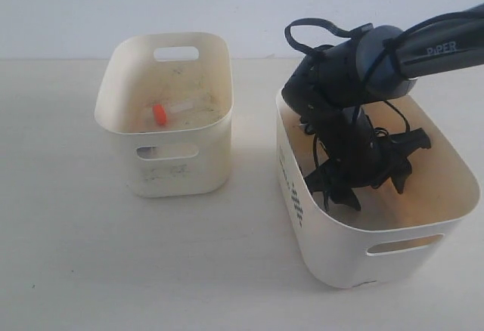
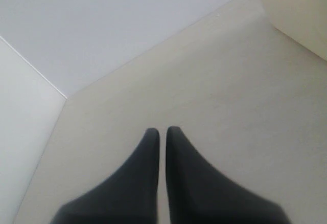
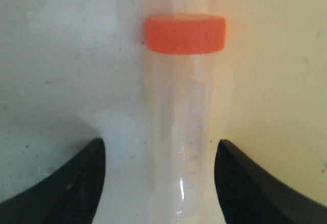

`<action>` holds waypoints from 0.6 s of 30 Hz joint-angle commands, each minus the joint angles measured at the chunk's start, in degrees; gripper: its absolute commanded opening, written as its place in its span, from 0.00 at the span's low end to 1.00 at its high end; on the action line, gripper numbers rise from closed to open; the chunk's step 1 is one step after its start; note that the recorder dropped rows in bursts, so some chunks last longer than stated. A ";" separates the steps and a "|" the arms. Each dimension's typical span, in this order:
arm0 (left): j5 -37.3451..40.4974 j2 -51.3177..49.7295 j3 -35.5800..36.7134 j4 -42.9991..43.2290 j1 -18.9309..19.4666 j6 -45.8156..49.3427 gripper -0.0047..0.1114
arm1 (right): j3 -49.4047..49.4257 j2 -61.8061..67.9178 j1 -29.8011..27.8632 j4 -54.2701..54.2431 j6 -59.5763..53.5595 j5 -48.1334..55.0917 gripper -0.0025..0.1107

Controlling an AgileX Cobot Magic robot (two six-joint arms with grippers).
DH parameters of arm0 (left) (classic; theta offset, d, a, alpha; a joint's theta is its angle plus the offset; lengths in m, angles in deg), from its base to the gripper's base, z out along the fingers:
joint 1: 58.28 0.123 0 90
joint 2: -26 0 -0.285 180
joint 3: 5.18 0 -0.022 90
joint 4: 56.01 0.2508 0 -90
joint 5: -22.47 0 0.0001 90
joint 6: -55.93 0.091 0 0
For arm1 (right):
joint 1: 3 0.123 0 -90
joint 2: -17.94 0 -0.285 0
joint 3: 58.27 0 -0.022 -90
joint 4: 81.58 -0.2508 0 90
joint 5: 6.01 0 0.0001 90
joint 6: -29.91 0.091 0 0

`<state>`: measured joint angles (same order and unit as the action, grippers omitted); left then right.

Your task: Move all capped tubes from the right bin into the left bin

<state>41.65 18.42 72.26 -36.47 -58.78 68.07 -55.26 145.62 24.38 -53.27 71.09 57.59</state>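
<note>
A pale worktop (image 1: 91, 270) against a plain light wall (image 1: 151, 6) carries two cream bins with slot handles. The smaller left bin (image 1: 174, 174), smudged dark inside, holds one clear tube (image 1: 172, 109) with an orange cap, lying on its side on the floor. The larger right bin (image 1: 333, 249) stands apart from it, with a column of dark dots on its near side wall (image 1: 295, 204) that cannot be read as words. A black arm (image 1: 363, 63) reaches down into the right bin; the arm and its looping cables (image 1: 306, 32) hide much of that bin's floor in the exterior view. White letters on the arm read "PIPER" (image 1: 441, 47). In the right wrist view, the right tool (image 3: 159, 150) hangs over the speckled bin floor with its jaws wide apart, one on each side of a second tube (image 3: 181, 127), orange cap (image 3: 185, 33) pointing away; neither jaw touches it. The left tool (image 2: 162, 132) hangs above bare worktop with its jaws nearly together, only a thin slit between them, holding nothing. A cream bin corner (image 2: 299, 9) shows at that view's edge; which bin cannot be told.
</note>
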 commanded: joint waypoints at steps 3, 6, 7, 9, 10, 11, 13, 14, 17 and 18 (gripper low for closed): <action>-0.28 -0.20 -0.22 -0.16 -0.06 -0.07 0.08 | 0.92 1.97 -0.47 -0.21 -0.14 -0.93 0.39; -0.28 -0.20 -0.22 -0.16 -0.06 -0.07 0.08 | 0.92 1.97 -0.47 -0.82 -1.77 -0.93 0.23; -0.28 -0.20 -0.22 -0.16 -0.06 -0.07 0.08 | 0.92 1.97 -0.47 -0.82 -1.77 -0.67 0.20; -0.28 -0.20 -0.22 -0.16 -0.06 -0.07 0.08 | 0.92 1.97 -0.47 -0.82 -1.77 -0.66 0.20; -0.28 -0.20 -0.22 -0.16 -0.06 -0.07 0.08 | 0.92 1.97 -0.47 -0.82 -1.77 -0.66 0.20; -0.28 -0.20 -0.22 -0.16 -0.06 -0.07 0.08 | 0.92 1.97 -0.47 -0.82 -1.77 -0.66 0.20; -0.28 -0.20 -0.22 -0.16 -0.06 -0.07 0.08 | 0.92 1.97 -0.47 -0.82 -1.77 -0.84 0.20; -0.28 -0.20 -0.22 -0.16 -0.06 -0.07 0.08 | 0.92 1.97 -0.47 -0.82 -1.77 -1.40 0.20; -0.28 -0.20 -0.22 -0.16 -0.06 -0.07 0.08 | 0.92 1.97 -0.47 -0.82 -1.77 -1.94 0.20; -0.28 -0.20 -0.22 -0.16 -0.06 -0.07 0.08 | 0.92 1.97 -0.47 -0.71 -1.42 -1.92 0.20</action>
<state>41.65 18.42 72.26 -36.47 -58.78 68.07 -55.16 146.63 24.38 -51.44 69.60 58.77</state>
